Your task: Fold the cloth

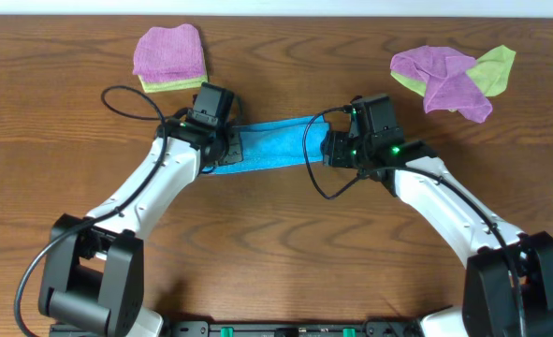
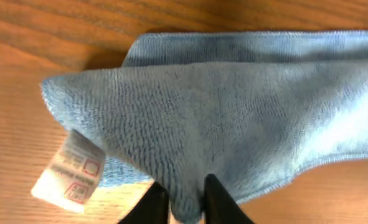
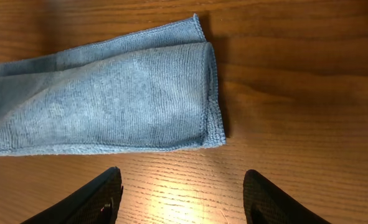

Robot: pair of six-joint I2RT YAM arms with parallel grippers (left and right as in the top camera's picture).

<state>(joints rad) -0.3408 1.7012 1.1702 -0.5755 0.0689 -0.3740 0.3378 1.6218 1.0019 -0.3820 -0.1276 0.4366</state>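
Here the cloth lies folded into a long band on the tabletop, between both arms. The left end effector seems clamped on its edge. The right end effector hangs with fingers apart, just beside the other end.

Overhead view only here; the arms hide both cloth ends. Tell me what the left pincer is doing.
Observer: The left pincer pinches a fold of the cloth.
Operator: Report the right one.
Observer: The right pincer is open, short of the cloth, holding nothing.
Operator: Describe the cloth end there.
Observer: Doubled over, lying flat on the table.
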